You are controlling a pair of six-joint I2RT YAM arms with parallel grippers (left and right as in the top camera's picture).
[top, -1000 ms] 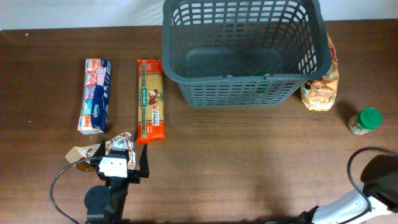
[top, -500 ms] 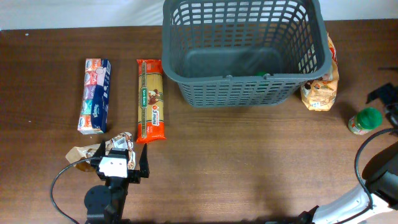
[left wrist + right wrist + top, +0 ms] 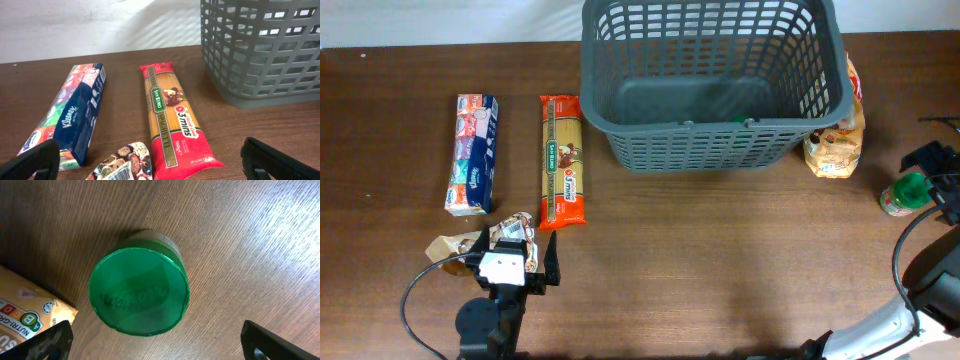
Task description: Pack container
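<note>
The dark grey basket (image 3: 710, 128) stands at the back middle of the table; it also shows in the left wrist view (image 3: 260, 55). My left gripper (image 3: 515, 272) is open and empty at the front left, just in front of and above a small patterned packet (image 3: 512, 231), which also shows in the left wrist view (image 3: 125, 162). My right gripper (image 3: 938, 178) is open at the far right, over a green-lidded jar (image 3: 908, 194). In the right wrist view the jar lid (image 3: 140, 292) lies ahead of the open right gripper (image 3: 160, 345), and the jaws do not touch it.
A red spaghetti pack (image 3: 563, 162) and a blue tissue box (image 3: 472, 154) lie side by side left of the basket. A tan snack bag (image 3: 835, 142) leans against the basket's right side, close to the jar. Black cables loop near both arm bases.
My right gripper has come into view from the right edge and moved down over the green-lidded jar. The left arm and the objects have not moved.
</note>
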